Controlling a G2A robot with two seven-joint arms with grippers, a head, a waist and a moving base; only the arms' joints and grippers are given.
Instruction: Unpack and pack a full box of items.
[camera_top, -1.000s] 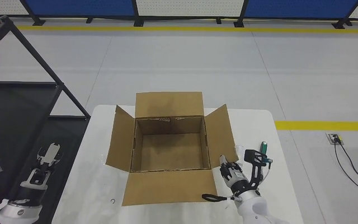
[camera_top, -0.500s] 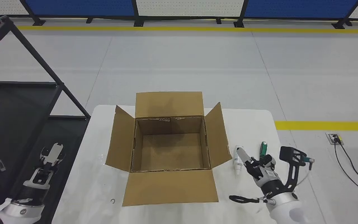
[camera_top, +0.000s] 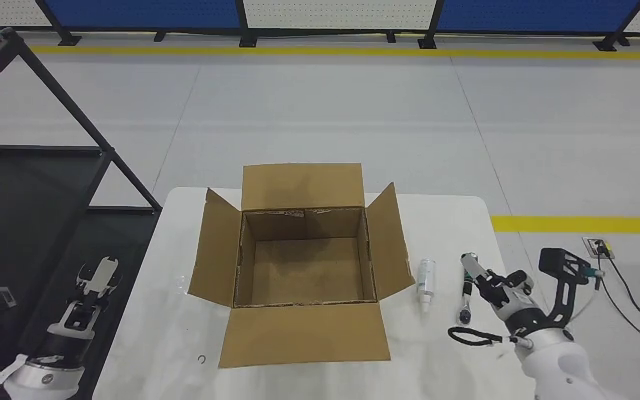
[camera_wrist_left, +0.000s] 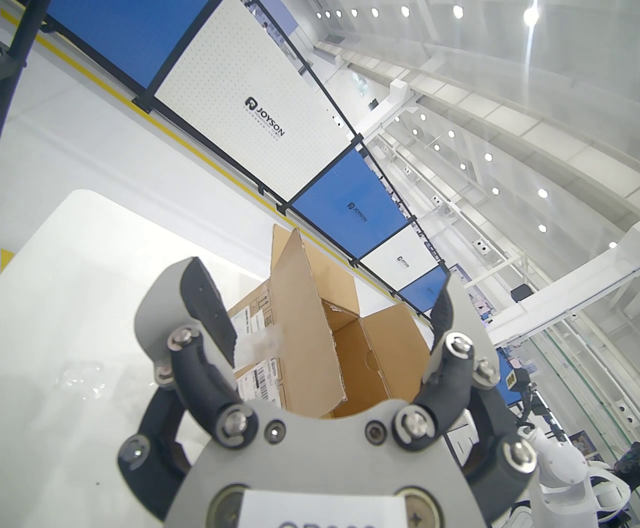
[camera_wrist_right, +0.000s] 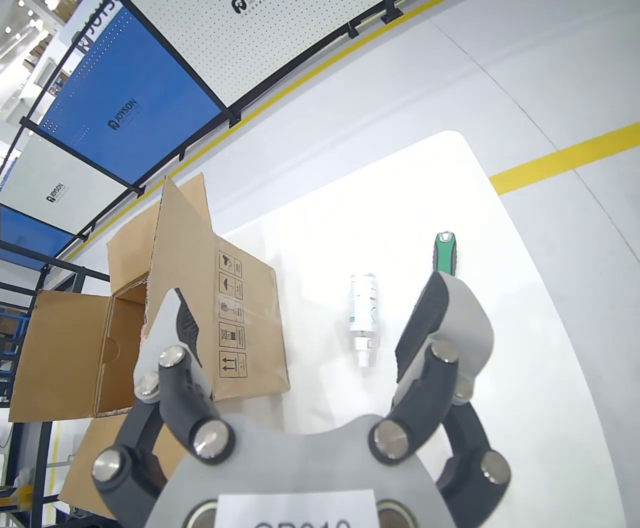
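Right gripper (camera_wrist_right: 305, 290) has swung outward, leaving the bottle (camera_top: 427, 278) behind.
Its jaws gape wide and empty, like those of the left gripper (camera_wrist_left: 320, 275); bottle lies just beside the box (camera_top: 300, 187), at its 3 o'clock.

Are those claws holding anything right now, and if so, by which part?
Nothing is held. The left claw and right claw are both open and empty; the bottle and green-handled tool lie on the table.

The box (camera_top: 305, 268) is left open from above, hemmed by raised flaps (camera_top: 390, 245); the tabletop (camera_top: 450, 225) to its right is blocked by a bottle (camera_top: 426, 280) and a green-handled tool (camera_wrist_right: 446, 250).
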